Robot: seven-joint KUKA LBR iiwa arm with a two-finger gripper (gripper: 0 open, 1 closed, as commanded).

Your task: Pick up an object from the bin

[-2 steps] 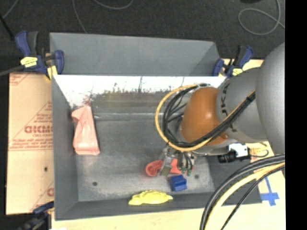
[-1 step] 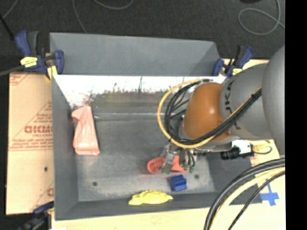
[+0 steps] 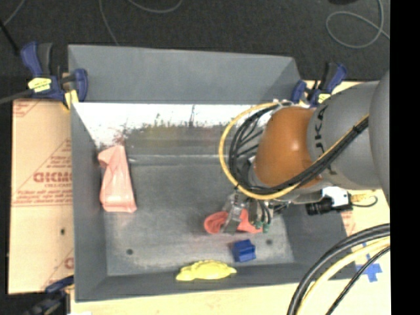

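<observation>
Though your gripper (image 3: 237, 220) is down at the red thing (image 3: 211, 226) near the blue block (image 3: 243, 250), you can't tell whether it's closed.

- The gripper (image 3: 237, 219) is held low, pointed downward beneath the wrist.
- The orange wrist cover (image 3: 283, 151) is seen just above it.
- Black and yellow cables (image 3: 231, 151) are looped around that cover.
- The grey arm (image 3: 357, 126) is extended beyond it toward the view's right.

Red thing (image 3: 212, 225) partly hidden under pincer (image 3: 235, 222); shape unclear.
</observation>
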